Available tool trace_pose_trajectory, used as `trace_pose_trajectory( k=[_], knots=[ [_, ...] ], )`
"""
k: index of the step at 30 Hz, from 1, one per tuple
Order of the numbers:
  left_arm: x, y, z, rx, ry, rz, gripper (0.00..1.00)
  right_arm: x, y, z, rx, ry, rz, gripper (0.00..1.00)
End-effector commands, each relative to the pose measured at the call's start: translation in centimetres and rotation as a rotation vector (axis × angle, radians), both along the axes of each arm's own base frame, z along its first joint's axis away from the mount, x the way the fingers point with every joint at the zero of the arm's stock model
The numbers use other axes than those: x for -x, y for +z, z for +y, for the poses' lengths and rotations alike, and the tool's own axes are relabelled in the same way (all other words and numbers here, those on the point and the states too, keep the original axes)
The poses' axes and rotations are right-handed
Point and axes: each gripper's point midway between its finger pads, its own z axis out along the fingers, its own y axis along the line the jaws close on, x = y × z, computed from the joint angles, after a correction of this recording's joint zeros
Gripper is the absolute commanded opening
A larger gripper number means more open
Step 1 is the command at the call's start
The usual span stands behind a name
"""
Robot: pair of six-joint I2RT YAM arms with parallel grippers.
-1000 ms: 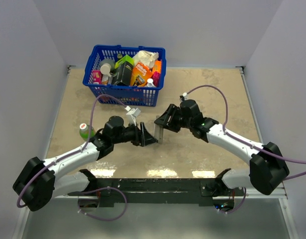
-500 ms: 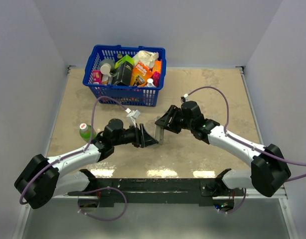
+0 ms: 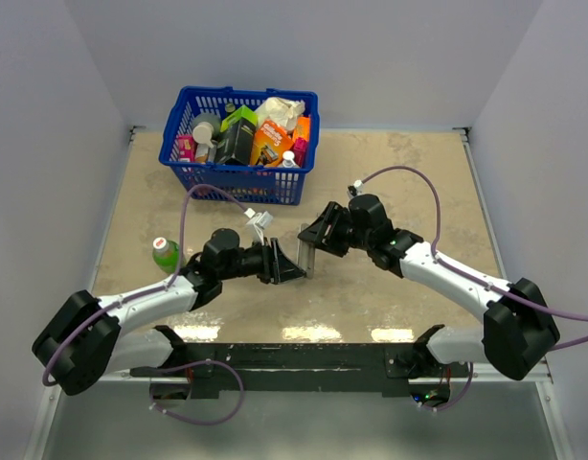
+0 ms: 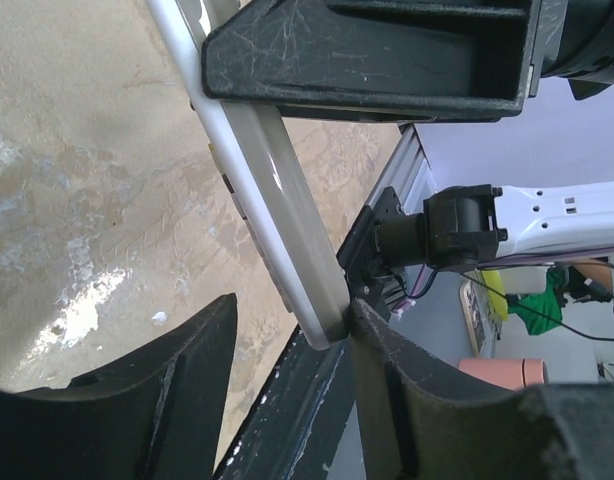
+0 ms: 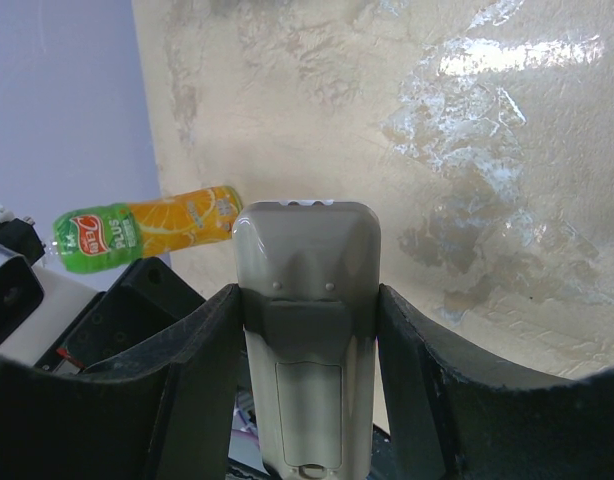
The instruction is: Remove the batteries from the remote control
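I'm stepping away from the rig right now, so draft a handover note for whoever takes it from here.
Right gripper: jaws shut on the remote control, held upright between the arms.
Left gripper: jaws open around the remote's free end.
Battery cover looks closed; no batteries visible.
Done: nothing unloaded. Left: open the cover, take out the batteries.

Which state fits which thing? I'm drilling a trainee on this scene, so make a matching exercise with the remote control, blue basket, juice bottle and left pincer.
Things:
1. remote control
2. blue basket
3. juice bottle
4. left pincer

States:
A. open, with the remote's end between its fingers
B. packed full, at the far edge of the table
C. clamped in the right pincer
D. on the table's left side, gripped by nothing

Pairs: 1-C, 2-B, 3-D, 4-A
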Motion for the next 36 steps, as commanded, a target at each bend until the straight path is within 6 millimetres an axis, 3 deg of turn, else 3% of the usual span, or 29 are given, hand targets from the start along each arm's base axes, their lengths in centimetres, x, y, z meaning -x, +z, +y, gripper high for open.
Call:
trace_pose_trajectory(
  k=[1,5,9,13,16,24,27,32,36],
  knots=[
    [-0.2,1.4,-0.7,0.048,-0.017,-0.052,0.51,-0.3,2.0,0.4,-0.061,-0.001,-0.046,0.32],
    [-0.2,1.3,-0.8,0.046,-0.024,-0.052,0.43,-0.4,1.9,0.4,-0.062,0.0,-0.043,0.32],
    [-0.1,1.3,-0.8,0.05,-0.027,-0.046,0.17,-0.4,1.8,0.3,-0.051,-0.001,-0.05,0.32],
    [0.5,1.7,-0.7,0.074,-0.032,-0.011,0.0,-0.1,1.3,0.0,-0.024,0.011,-0.055,0.39],
    [0.8,1.9,-0.3,0.089,-0.006,0.013,0.0,0.2,1.0,-0.4,0.005,0.026,-0.063,0.47],
    [1.5,0.9,0.2,0.054,0.007,0.107,0.0,1.1,1.7,-3.3,0.132,0.027,-0.157,0.93],
    [1.8,0.0,0.6,0.018,0.022,0.155,0.0,1.3,1.5,-4.5,0.2,0.035,-0.193,0.98],
    [1.8,-1.8,1.3,-0.059,0.055,0.196,0.0,1.1,0.7,-6.8,0.363,0.052,-0.26,0.99],
    [2.4,-2.6,1.4,-0.047,0.055,0.256,0.0,1.0,2.2,-6.6,0.38,0.119,-0.355,0.94]
  ],
)
